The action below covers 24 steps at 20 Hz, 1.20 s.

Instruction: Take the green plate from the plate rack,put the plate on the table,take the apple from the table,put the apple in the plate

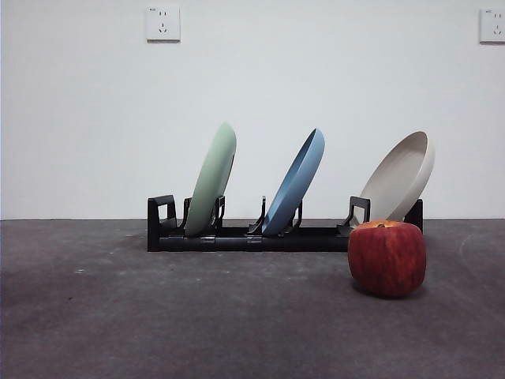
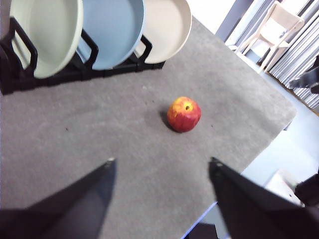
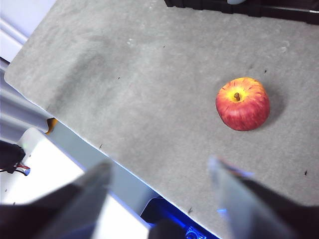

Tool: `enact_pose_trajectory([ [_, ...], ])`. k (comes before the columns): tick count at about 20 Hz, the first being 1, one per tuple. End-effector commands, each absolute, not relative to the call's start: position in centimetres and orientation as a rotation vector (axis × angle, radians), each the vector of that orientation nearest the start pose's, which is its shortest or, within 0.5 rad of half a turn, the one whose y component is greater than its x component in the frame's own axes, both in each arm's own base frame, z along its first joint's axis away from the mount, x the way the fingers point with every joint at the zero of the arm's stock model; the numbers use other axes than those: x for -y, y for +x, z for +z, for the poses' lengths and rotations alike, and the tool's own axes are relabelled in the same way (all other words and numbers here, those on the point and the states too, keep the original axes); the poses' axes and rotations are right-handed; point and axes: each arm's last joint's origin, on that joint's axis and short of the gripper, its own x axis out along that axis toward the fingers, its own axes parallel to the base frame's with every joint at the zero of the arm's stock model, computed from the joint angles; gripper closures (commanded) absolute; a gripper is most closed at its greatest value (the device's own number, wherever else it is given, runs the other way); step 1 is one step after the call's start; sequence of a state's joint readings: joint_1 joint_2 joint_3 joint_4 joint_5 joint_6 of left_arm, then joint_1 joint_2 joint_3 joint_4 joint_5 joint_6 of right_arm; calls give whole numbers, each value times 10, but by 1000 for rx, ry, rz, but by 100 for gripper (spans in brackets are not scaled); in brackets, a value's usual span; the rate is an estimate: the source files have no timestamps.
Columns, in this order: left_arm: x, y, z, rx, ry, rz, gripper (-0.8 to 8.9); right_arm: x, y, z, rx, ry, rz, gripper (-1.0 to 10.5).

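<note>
The green plate (image 1: 212,179) stands tilted in the left slot of the black plate rack (image 1: 237,237), beside a blue plate (image 1: 296,181) and a cream-white plate (image 1: 401,177). The left wrist view shows the green plate (image 2: 47,35) and the rack (image 2: 20,50) too. The dark red apple (image 1: 387,257) sits on the grey table (image 1: 197,316) in front of the rack's right end; it also shows in the left wrist view (image 2: 184,114) and the right wrist view (image 3: 242,103). My left gripper (image 2: 162,162) is open and empty above the table's near edge. My right gripper (image 3: 159,164) is open and empty over the table's edge.
The blue plate (image 2: 112,30) and cream-white plate (image 2: 167,25) fill the rack's other slots. A white wall with two sockets (image 1: 162,23) rises behind the table. A pale chair (image 2: 274,30) stands beyond the table's right end. The table edge (image 3: 75,124) runs under my right gripper.
</note>
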State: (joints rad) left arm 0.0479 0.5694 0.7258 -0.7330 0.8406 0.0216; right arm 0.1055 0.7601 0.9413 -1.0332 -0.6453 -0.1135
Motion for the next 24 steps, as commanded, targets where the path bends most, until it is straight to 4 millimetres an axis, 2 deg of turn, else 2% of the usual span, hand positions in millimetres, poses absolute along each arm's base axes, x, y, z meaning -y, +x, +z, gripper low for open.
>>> enact_pose_trajectory([
  [1,17,106,299,-508,-257,-772,212,-30,116,321,-798,139,748,192],
  [5,21,118,305,-493,-261,-784,212,-30,116,321,-801,146,745,192],
  [9,33,143,326,-493,-197,-760,212,-30,116,321,-801,146,745,192],
  [13,62,190,351,-484,-125,-762,218,-30,116,321,-801,147,748,193],
  [16,89,235,359,-477,-81,-750,220,-30,116,321,-802,147,748,194],
  [21,123,312,345,-514,-62,-716,220,-30,116,321,-802,148,747,194],
  [24,137,347,332,-527,-53,-696,220,-30,116,321,-803,150,746,194],
])
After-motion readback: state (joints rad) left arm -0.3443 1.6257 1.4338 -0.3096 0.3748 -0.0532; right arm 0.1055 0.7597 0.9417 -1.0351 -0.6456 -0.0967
